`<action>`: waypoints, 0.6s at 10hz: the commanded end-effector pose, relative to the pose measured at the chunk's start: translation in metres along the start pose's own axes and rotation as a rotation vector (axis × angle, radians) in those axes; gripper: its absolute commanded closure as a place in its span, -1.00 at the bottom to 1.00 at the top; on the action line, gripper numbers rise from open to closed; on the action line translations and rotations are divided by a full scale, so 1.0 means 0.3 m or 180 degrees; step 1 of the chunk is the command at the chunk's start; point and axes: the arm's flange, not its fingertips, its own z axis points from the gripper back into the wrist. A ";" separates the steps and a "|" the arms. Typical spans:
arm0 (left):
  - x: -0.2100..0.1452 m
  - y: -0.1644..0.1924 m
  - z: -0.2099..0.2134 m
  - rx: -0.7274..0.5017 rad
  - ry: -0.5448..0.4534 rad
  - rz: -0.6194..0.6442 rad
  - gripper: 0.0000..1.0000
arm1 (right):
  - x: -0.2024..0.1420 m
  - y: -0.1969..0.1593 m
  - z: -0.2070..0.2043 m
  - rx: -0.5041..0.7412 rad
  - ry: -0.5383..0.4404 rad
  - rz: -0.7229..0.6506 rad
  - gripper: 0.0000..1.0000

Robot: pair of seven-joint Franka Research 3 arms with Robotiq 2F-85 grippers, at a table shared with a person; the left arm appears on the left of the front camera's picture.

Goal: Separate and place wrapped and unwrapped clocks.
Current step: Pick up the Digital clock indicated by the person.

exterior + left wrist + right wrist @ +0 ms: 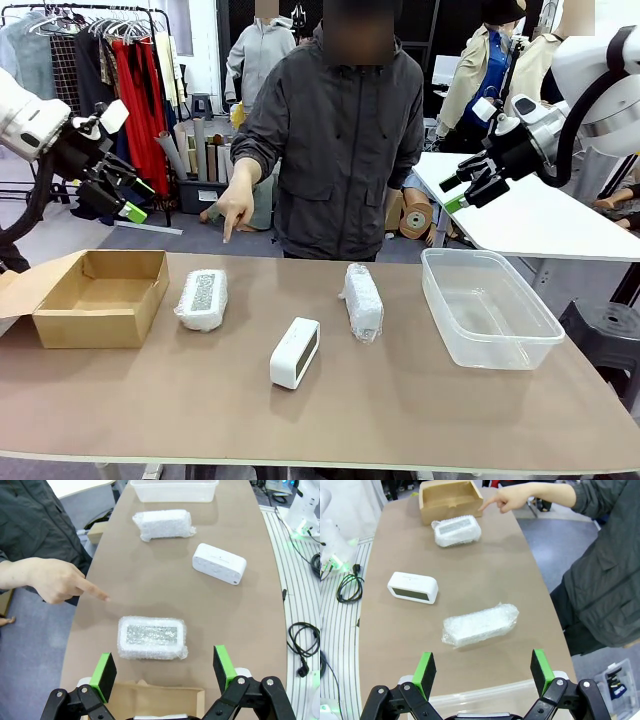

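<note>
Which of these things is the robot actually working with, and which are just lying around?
Part of the job:
- left wrapped clock
- right wrapped clock
- bare white clock
- probably the cardboard box and clear tub, as places to sort into

Just lying about:
- clothes rack behind the person
- white side table
- cables on the floor

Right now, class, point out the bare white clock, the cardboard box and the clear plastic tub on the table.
bare white clock (295,352), front view, middle of its body.
cardboard box (90,328), front view, its near outer wall.
clear plastic tub (440,300), front view, its left wall.
</note>
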 end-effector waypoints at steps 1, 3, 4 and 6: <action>-0.002 0.000 0.003 0.0019 0.0020 -0.0008 -1.00 | 0.003 -0.001 0.002 -0.0014 -0.0001 0.0014 -1.00; -0.002 0.000 0.003 0.0019 0.0020 -0.0008 -1.00 | 0.003 -0.001 0.002 -0.0014 -0.0001 0.0014 -1.00; -0.002 0.000 0.003 0.0019 0.0020 -0.0008 -1.00 | 0.003 -0.001 0.002 -0.0014 -0.0001 0.0014 -1.00; -0.002 0.000 0.003 0.0019 0.0020 -0.0008 -1.00 | 0.003 -0.001 0.002 -0.0014 -0.0001 0.0014 -1.00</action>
